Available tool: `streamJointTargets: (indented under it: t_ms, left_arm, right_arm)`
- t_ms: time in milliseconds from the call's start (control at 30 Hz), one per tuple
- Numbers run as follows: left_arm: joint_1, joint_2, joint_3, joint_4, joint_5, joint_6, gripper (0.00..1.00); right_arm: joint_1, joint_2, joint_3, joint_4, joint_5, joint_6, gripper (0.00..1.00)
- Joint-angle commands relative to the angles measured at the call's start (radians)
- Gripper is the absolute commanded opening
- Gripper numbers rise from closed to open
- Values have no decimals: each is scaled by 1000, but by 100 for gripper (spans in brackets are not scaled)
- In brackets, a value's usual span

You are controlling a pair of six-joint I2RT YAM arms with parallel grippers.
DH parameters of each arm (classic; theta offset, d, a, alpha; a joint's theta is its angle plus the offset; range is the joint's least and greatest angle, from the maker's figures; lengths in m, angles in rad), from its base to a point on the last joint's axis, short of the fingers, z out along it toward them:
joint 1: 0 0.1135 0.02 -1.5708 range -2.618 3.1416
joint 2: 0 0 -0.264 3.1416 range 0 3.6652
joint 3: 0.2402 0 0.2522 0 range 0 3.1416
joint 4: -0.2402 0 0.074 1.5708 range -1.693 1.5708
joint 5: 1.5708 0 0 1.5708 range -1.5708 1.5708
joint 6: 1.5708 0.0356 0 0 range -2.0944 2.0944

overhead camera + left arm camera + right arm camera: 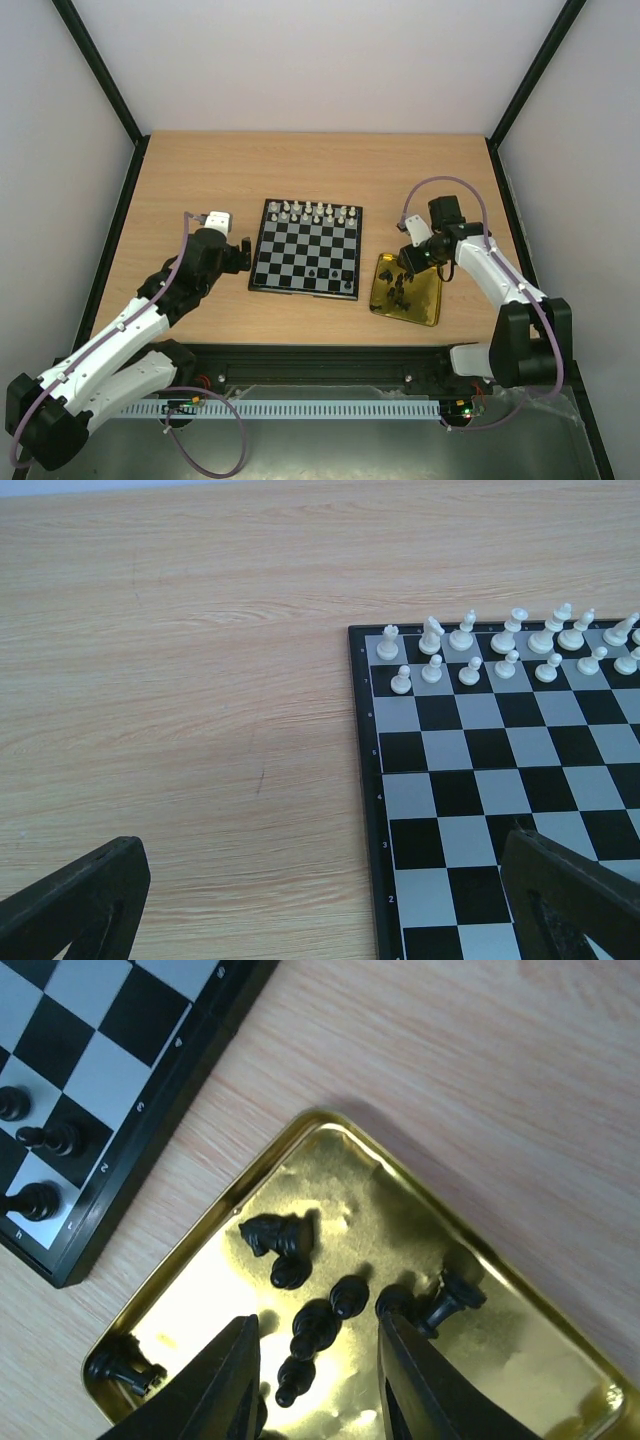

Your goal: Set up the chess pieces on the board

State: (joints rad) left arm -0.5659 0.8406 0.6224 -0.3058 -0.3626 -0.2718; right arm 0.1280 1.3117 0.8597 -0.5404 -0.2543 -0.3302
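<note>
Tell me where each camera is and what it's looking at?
Top external: above and behind, looking down on board, gold tray, both arms.
Left wrist: on the left arm, facing white pieces; the open left gripper frames the bottom.
Right wrist: above the tray, facing black pieces, right gripper open below.
All three show the board.

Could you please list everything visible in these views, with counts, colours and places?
board: one, black-and-white checkered, table centre.
white chess pieces: two rows, white, board's far edge.
black chess pieces on the board: at least four seen, black, near right part.
black chess pieces in the tray: several, black, lying loose.
tray: one, shiny gold, right of the board.
table: one, light wood, under everything.
left gripper: one, black, open, at the board's left edge.
right gripper: one, black, open, over the tray.
</note>
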Motion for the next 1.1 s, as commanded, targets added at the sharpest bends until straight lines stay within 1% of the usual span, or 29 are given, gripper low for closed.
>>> streamJointTargets:
  t_ms: [0,367,667,900,1067]
  left_arm:
    - [6,2,15,5,-6,11,99]
    - [7,3,14,5,1,11,99]
    - [6,0,15,5,-1,11,99]
    - [6,-1,15,5,1,11,99]
    - [6,0,16,5,2,11,99]
  right_arm:
    - [-4,19,-33,-73,-23,-33,32]
    - [17,59,-52,-85,-12,-60,30]
    - [89,128,-59,-68,81,-45,27]
    - [94,147,-59,-49,118,-25,19]
    - [97,169,-55,-35,138,-13,17]
